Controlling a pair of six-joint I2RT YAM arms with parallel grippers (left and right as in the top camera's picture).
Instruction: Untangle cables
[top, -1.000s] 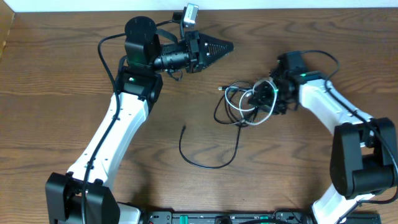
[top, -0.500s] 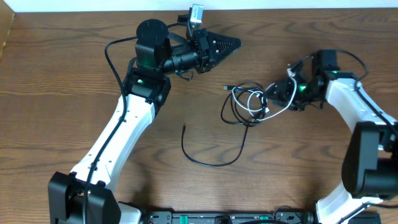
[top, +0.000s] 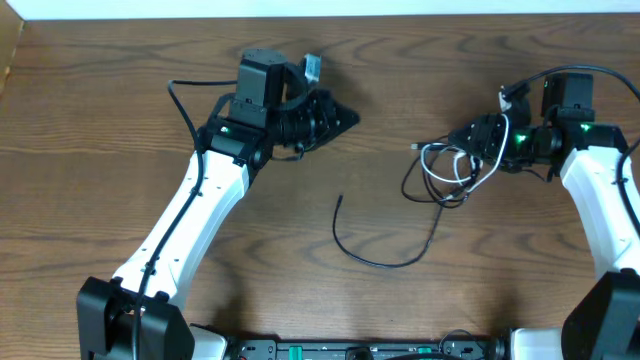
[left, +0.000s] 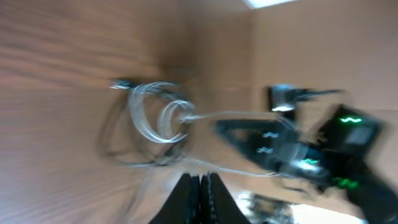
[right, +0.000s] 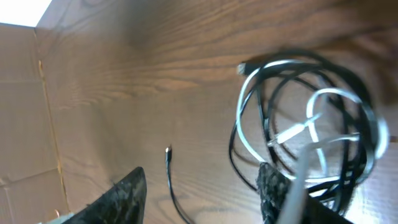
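Observation:
The cables (top: 440, 172) are a small coil of thin white and black cord at the right of the table. A long black tail (top: 385, 262) trails from the coil toward the middle. My right gripper (top: 465, 138) is at the coil's far right edge. In the right wrist view its fingers (right: 202, 177) are spread wide, and the coil (right: 311, 124) lies around the right finger with a white strand draped over it. My left gripper (top: 340, 118) is shut and empty, well left of the coil. The coil shows blurred in the left wrist view (left: 158, 118), beyond the closed fingers (left: 199, 186).
The black tail's plug end (right: 168, 151) lies on bare wood between my right fingers. A cardboard wall (right: 25, 124) stands along the table's edge. The right arm (left: 305, 155) shows in the left wrist view. The table's white far edge (top: 400, 8) runs along the top.
My right gripper moved right and toward the far edge, dragging the coil and its black tail with it. My left gripper came lower and tilted down, still shut.

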